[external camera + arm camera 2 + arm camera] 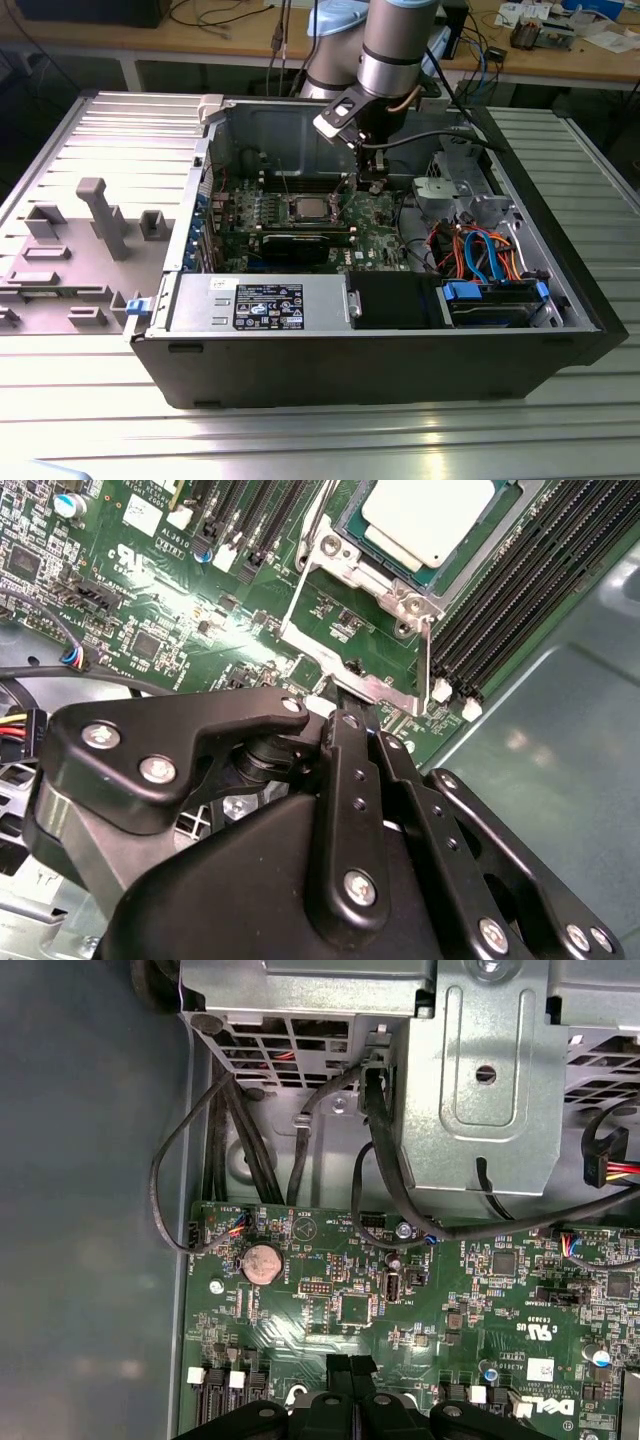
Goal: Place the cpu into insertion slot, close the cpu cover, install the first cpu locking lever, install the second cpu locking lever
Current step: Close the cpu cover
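— Where's the cpu [428,518]?
— Lying flat in the insertion slot [352,568], silvery top up. My hand [350,1364] hangs low over the green board [330,1310], just beside the slot's corner. Its fingertips are pressed together, and I see nothing between them.
— How would the chip handle?
— Light, stiff and delicate underneath, I'd judge: hold it by the edges only, never force it. The thin wire lever [428,660] by the rim looks springy and slick, best taken near its free end.
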